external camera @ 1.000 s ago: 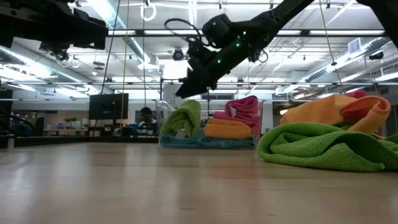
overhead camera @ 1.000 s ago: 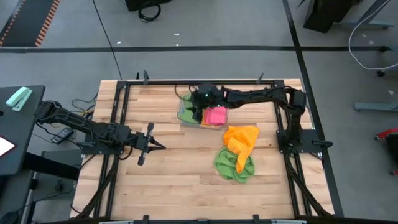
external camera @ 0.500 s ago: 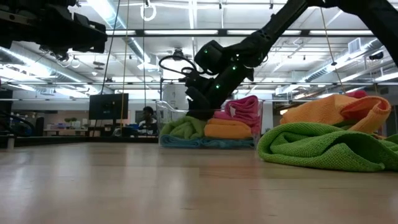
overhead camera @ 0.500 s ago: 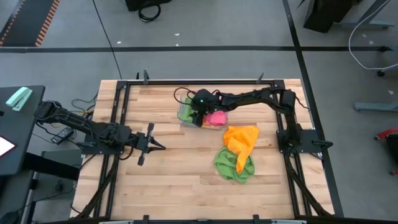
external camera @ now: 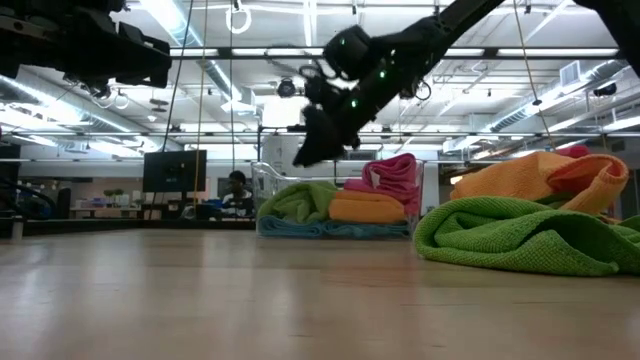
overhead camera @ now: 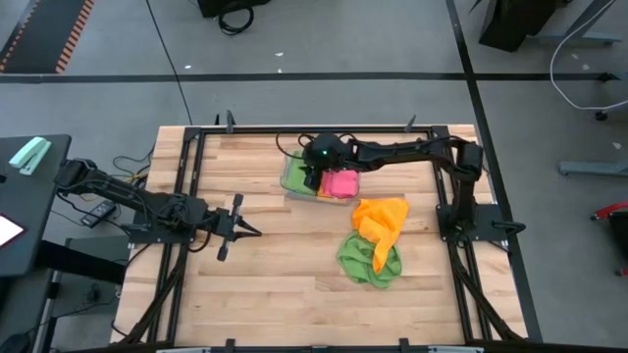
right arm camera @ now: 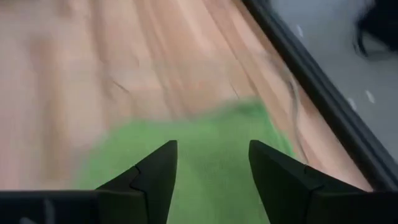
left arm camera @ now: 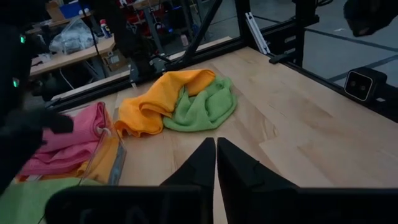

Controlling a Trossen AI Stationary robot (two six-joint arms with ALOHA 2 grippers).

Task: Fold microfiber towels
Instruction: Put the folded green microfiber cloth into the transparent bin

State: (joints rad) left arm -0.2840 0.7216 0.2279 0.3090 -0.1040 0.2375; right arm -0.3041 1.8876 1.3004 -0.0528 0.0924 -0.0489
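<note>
Tray (overhead camera: 290, 188) of folded towels (overhead camera: 341, 182) sat behind two loose towels (overhead camera: 373, 240) on tabletop (overhead camera: 275, 284); my right end effector (overhead camera: 312, 179) hung above tray.

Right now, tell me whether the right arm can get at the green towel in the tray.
Probably yes. The right gripper hangs directly over the green towel in the clear tray, jaws open and empty, with nothing between them.

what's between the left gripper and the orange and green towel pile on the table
Nothing: in the high view, only bare wooden table separates the shut left gripper from the orange towel and green towel.
</note>
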